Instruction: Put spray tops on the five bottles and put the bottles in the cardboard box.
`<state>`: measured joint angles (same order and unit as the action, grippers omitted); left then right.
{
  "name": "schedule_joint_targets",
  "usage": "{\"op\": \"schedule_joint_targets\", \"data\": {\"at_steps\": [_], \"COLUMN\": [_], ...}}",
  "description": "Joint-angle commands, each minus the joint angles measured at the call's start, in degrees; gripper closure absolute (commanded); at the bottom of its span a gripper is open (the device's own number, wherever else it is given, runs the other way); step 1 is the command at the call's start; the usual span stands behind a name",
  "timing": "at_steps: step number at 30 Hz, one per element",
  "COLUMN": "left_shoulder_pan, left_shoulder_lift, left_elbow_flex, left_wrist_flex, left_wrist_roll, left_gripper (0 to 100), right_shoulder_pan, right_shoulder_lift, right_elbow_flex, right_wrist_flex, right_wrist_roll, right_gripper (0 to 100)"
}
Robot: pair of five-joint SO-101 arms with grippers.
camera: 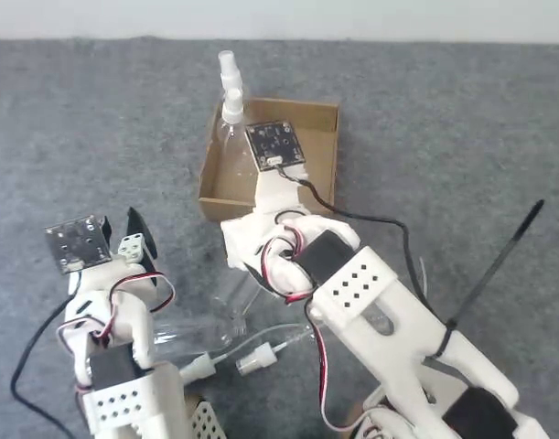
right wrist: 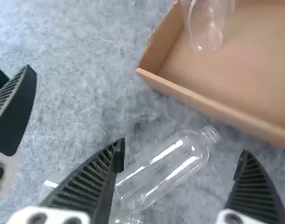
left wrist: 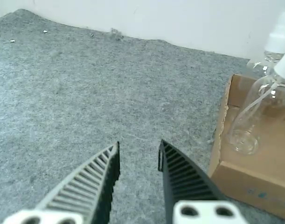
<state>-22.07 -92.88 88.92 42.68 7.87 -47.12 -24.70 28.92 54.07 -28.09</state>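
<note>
The cardboard box (camera: 320, 146) sits at the far middle of the table. In its left corner a capped clear bottle (camera: 230, 128) stands, and a second spray top (camera: 227, 64) rises behind it. In the left wrist view they show as a bottle (left wrist: 254, 114) and a farther bottle (left wrist: 275, 46). My right gripper (right wrist: 182, 151) is open wide above an uncapped bottle (right wrist: 165, 168) lying just outside the box wall (right wrist: 203, 105), without touching it. My left gripper (left wrist: 138, 158) is part shut over bare carpet, left of the box (left wrist: 254, 172).
More clear bottles (camera: 192, 331) lie on the grey carpet between the arms. Two loose spray tops (camera: 259, 357) with tubes lie near the front edge. The left arm's black finger (right wrist: 11, 105) is close beside my right gripper. A black cable tie (camera: 499, 261) sticks up at the right.
</note>
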Motion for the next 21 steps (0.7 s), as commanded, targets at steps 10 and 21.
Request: {"op": "schedule_joint_targets", "data": {"at_steps": [10, 21], "left_shoulder_pan": [0.0, 0.0], "left_shoulder_lift": [-0.62, -0.62], "left_elbow_flex": [-0.48, -0.48], "left_wrist_flex": [-1.93, -1.93], "left_wrist_roll": [-0.44, -0.44], "left_gripper": [87, 87], "right_shoulder_pan": [-2.95, -3.12], "right_shoulder_lift": [17.89, 28.62], "right_elbow_flex": [-12.48, -18.64], "right_wrist_flex": [9.54, 8.92], "right_wrist_roll": [-14.59, -19.78], "right_gripper": [66.7, 66.8]}}
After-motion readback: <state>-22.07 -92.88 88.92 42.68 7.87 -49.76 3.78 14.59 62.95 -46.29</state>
